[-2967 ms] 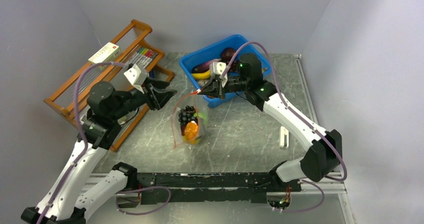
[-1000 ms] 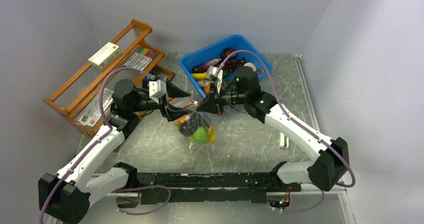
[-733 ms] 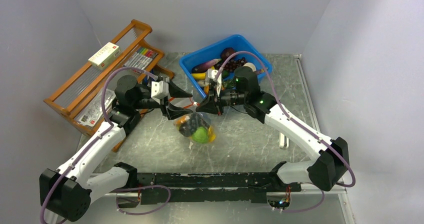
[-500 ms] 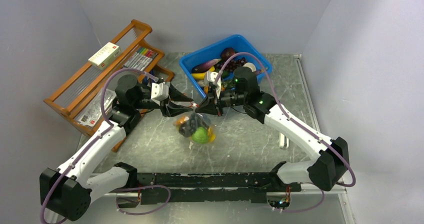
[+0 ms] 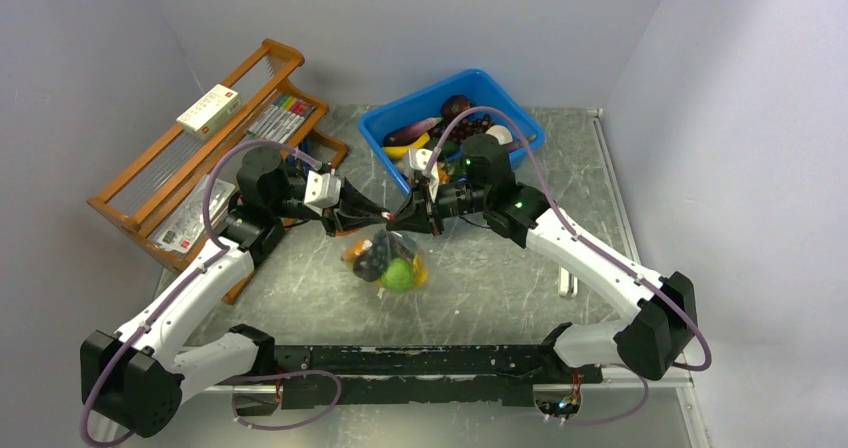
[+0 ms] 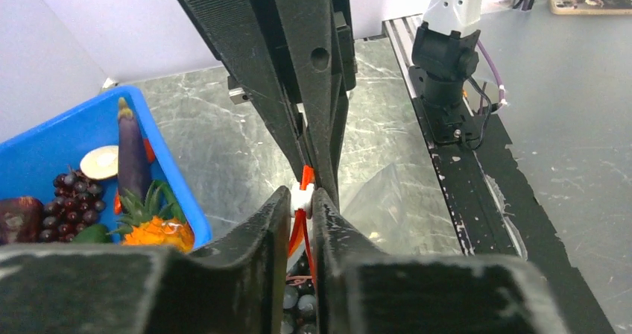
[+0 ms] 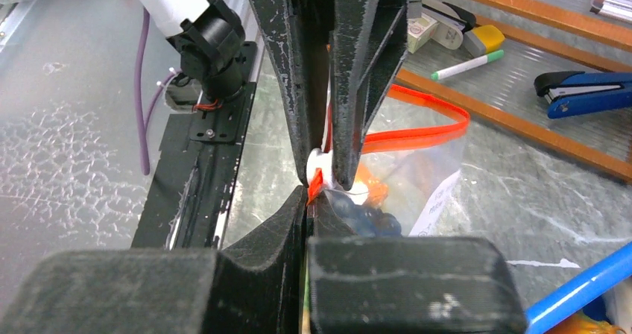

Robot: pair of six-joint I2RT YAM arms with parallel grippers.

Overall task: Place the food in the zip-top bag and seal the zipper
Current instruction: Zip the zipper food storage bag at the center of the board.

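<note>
A: Left claw [image 6: 302, 202], right claw [image 7: 308, 194]?
B: Both pinched narrow on the zipper [image 7: 417, 136], tip to tip over the counter [image 5: 480, 278].
A: Contents?
B: The zip-top bag [image 5: 383, 265] hangs under them: green ball [image 5: 400, 275], dark grapes [image 5: 374, 258], orange bits [image 5: 422, 271]. The blue bin [image 5: 525, 123] behind holds an eggplant [image 5: 408, 132] and more grapes [image 6: 63, 207].
</note>
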